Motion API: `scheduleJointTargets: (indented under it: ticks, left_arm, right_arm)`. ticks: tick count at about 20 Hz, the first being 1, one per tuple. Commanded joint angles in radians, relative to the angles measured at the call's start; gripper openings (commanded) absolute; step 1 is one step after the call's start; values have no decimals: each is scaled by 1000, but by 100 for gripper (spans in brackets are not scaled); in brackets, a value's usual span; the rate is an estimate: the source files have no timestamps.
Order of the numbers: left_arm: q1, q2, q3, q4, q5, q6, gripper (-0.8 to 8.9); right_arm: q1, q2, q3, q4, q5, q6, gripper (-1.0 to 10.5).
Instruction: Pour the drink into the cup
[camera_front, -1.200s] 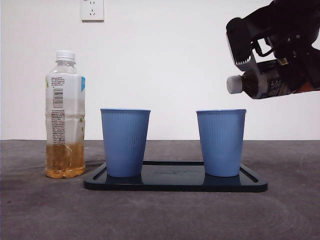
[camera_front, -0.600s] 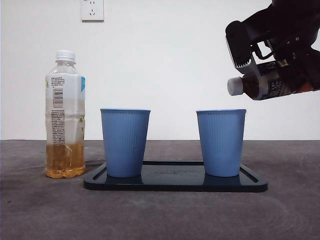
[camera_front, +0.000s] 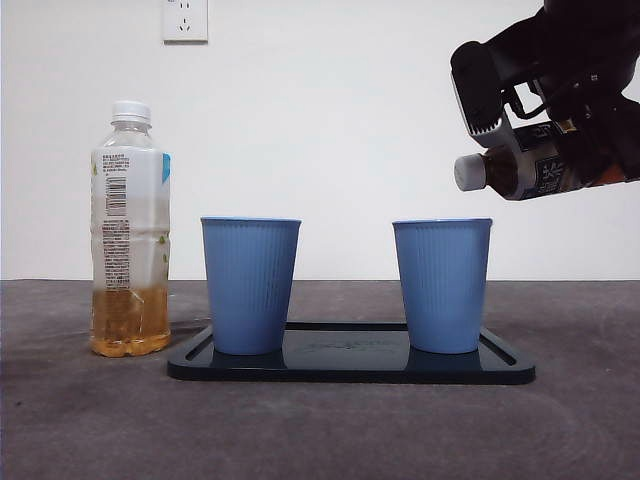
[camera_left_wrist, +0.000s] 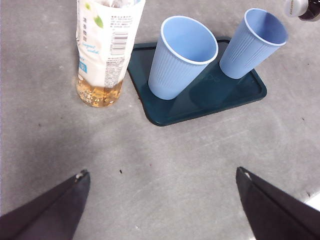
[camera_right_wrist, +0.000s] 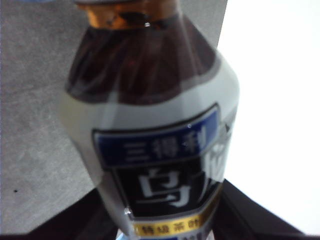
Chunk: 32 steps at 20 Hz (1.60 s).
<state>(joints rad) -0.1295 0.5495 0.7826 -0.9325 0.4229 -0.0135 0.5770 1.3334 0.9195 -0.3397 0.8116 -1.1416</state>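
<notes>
A clear bottle with a white cap was stood upright on the grey table, just beside the tray's end, a shallow layer of amber liquid at its bottom. A white wall socket was seen on the white wall behind, above the bottle.

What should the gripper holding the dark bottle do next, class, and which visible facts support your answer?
Probably turn the dark bottle back upright, neck up. The right gripper holds it nearly level, its mouth above the right-hand blue cup near that cup's outer rim, and no liquid is falling. Its white cap still looks on, so pouring may fail. The left gripper waits open.
</notes>
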Motion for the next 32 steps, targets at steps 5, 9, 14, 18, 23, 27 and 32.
scheduleJointTargets:
  ticks: [5,9,14,18,23,27,32]
  left_arm:
    - [-3,3,21,11,5,-2,469]
    - [-3,3,21,11,5,-2,469]
    - [-3,3,21,12,5,-2,469]
    - [-3,3,21,12,4,-2,469]
    - [-3,3,21,12,5,-2,469]
    - [-3,3,21,13,4,-2,469]
    - [-3,3,21,13,4,-2,469]
  right_arm:
    - [7,-21,38,32,6,218,140]
    - [2,-73,38,28,-68,387,140]
    - [-32,-167,38,21,-205,653,140]
    - [-105,-242,37,19,-398,906,140]
    - [-205,-284,12,44,-601,1056,141]
    - [-253,-290,-56,135,-698,1119,141]
    - [-299,-288,-210,412,-793,1235,141]
